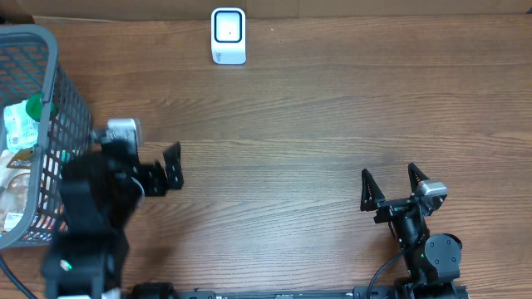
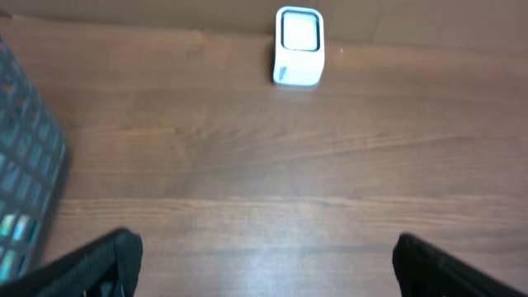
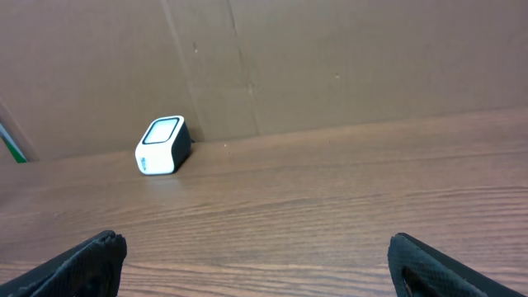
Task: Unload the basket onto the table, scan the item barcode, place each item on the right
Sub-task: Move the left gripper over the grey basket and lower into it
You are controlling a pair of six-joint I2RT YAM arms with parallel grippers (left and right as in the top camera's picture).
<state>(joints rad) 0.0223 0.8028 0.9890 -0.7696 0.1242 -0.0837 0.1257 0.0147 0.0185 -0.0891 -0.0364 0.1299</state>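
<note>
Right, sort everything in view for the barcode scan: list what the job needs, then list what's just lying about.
Needed for the job:
- scanner
- packets inside the basket
- left hand and right hand, both open and empty

Just there:
- table, bare wood between the hands
- cardboard wall behind the scanner

The table [image 1: 291, 124] was brown with a streaked wood grain. At its far edge, the scanner [image 1: 228, 36] was white with a pale window. The basket [image 1: 65, 100] at the left was a grey lattice. Inside it, an item [image 1: 18, 124] was whitish under a green cap [image 1: 35, 106]. The left gripper [image 1: 173, 166] and right gripper [image 1: 388, 173] were black.
</note>
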